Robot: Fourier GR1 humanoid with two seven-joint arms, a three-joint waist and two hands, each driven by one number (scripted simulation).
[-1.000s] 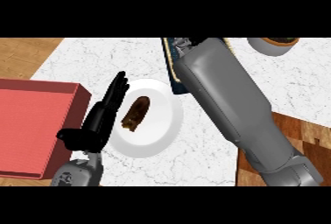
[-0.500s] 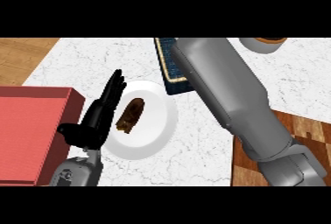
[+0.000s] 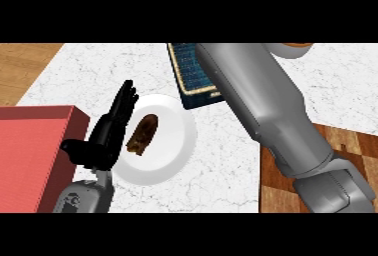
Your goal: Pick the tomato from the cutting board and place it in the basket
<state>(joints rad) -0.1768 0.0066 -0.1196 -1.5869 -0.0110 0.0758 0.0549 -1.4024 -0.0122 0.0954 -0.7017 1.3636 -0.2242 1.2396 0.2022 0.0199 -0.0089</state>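
Tomato hidden, cannot tell where. Basket (image 3: pixel 193 75): dark woven box, mostly behind big grey right arm (image 3: pixel 266 115). Right hand unseen. Left hand (image 3: pixel 111 130) black, fingers straight, released, beside round white plate (image 3: pixel 173 145) holding brown lumpy food (image 3: pixel 143 134). Red box (image 3: pixel 33 155) left.

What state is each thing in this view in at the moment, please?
Left hand: open, fingers straight, at the plate's left edge.
Right hand: not in view; only its forearm shows, crossing the basket.
Plate: flat on the counter, holding a brown food item.
Basket: partly hidden; contents cannot be told.
Red box: at the counter's left.
Cutting board: tomato not visible.
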